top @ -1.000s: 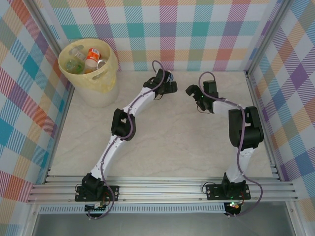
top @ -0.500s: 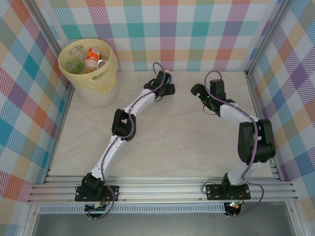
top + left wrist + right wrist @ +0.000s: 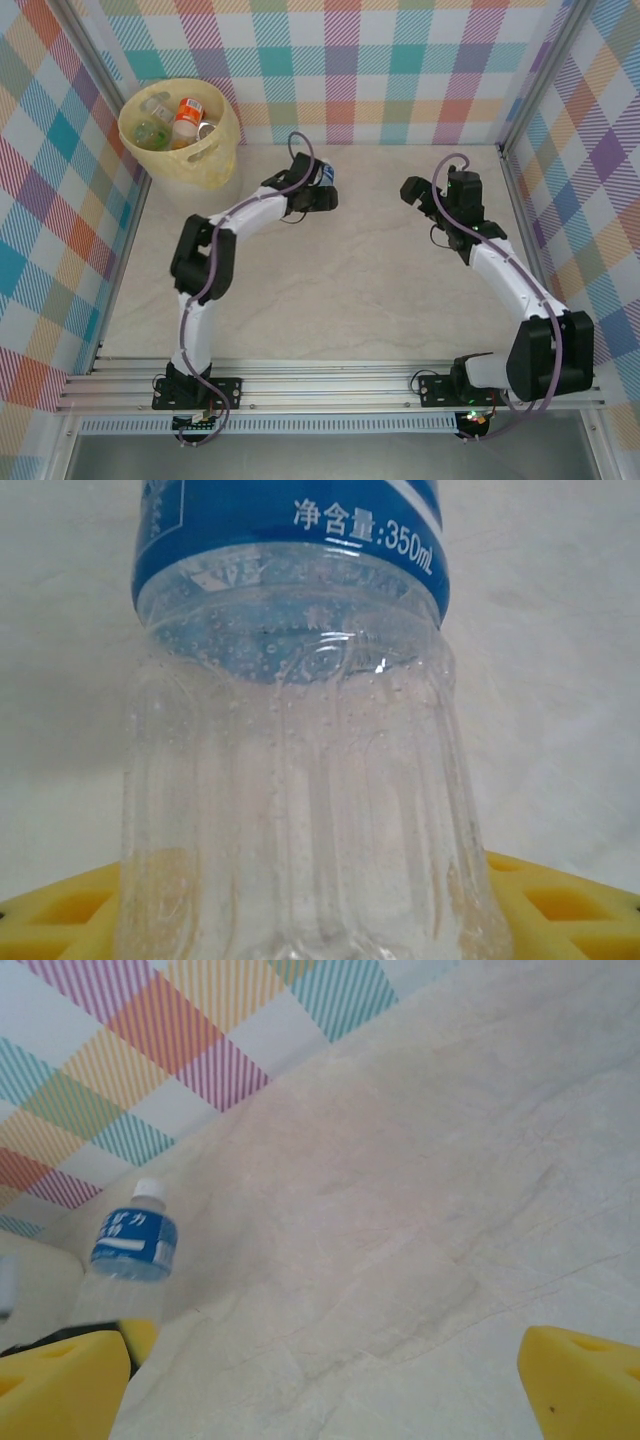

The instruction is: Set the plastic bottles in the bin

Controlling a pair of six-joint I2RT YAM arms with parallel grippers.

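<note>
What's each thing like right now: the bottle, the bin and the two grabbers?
bottle: cap on, gripped, not yet in the bin.
bin: upright, with other bottles inside.
left gripper: shut on the bottle.
right gripper: open, holding nothing.

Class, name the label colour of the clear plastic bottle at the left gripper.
Blue with white lettering on the clear plastic bottle; best in the left wrist view.

clear bottle, blue label | between yellow pads; pale tabletop behind
</note>
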